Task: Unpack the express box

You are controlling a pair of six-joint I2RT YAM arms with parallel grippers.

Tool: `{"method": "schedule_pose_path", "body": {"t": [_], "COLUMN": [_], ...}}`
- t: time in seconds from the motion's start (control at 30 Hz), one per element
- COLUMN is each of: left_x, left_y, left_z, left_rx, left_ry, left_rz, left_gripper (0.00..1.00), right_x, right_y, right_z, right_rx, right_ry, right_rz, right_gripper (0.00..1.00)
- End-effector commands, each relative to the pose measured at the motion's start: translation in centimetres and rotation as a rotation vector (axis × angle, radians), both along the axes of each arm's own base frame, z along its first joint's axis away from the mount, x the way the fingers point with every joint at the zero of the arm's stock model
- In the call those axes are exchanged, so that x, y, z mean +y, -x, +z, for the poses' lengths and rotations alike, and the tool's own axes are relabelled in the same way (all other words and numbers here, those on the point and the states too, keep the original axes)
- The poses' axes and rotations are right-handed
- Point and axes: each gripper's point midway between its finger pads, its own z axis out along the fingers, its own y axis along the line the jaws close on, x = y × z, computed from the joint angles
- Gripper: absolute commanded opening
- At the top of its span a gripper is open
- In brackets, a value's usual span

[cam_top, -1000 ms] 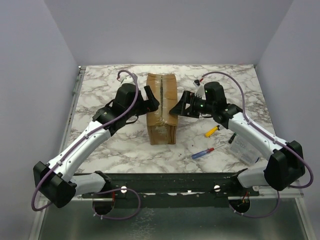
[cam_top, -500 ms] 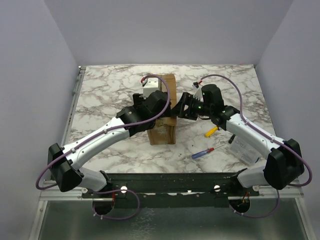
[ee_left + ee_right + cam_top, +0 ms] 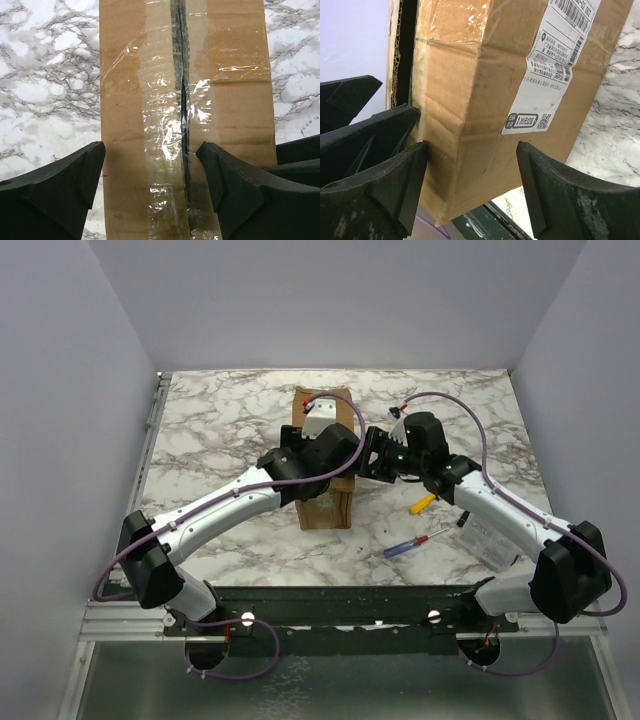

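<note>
The express box (image 3: 325, 510), a brown taped carton, lies lengthwise in the middle of the marble table. My left gripper (image 3: 328, 478) hovers open above its top. In the left wrist view the fingers (image 3: 65, 190) flank the glossy tape and the dark slit seam of the box (image 3: 125, 100). My right gripper (image 3: 362, 462) is open at the carton's right side. In the right wrist view it (image 3: 471, 165) straddles the upper right edge of the box (image 3: 470, 100), one finger over the top, the other (image 3: 565, 200) beside the wall with the white label (image 3: 545, 75).
A yellow utility knife (image 3: 423, 502) and a red-and-blue screwdriver (image 3: 405, 545) lie on the marble to the right of the box. A flat whitish packet (image 3: 488, 535) sits partly under the right arm. Grey walls enclose the table (image 3: 220, 410).
My left arm has turned its wrist above the box's top. My right gripper has stayed at the box's right edge with its jaws slightly narrower.
</note>
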Motion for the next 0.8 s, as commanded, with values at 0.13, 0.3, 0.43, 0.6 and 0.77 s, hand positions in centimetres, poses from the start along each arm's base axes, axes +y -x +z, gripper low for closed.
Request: {"method": "schedule_pose_path", "body": {"t": [0.13, 0.3, 0.43, 0.6, 0.77], "left_x": [2.6, 3.0, 3.0, 2.7, 4.0], "left_y": [0.3, 0.5, 0.9, 1.2, 1.1], "left_z": [0.9, 0.8, 1.1, 3.1, 4.3], "left_rx": [-0.022, -0.02, -0.018, -0.049, -0.078], "left_ry": [-0.113, -0.122, -0.085, 0.056, 0.112], "left_rz": [0.045, 0.047, 0.041, 0.0, 0.005], "left_gripper": [0.67, 0.48, 0.3, 0.07, 0.0], "right_x": [-1.3, -1.7, -2.3, -2.7, -3.2], "right_y": [0.4, 0.3, 0.3, 0.2, 0.3], "right_z": [-2.2, -2.6, -3.0, -3.7, -4.2], "right_rx": [0.033, 0.044, 0.046, 0.053, 0.06], "right_ry": [0.061, 0.071, 0.094, 0.122, 0.152], "right_rz": [-0.06, -0.088, -0.117, -0.132, -0.144], "right_gripper": [0.77, 0.76, 0.76, 0.76, 0.76]}}
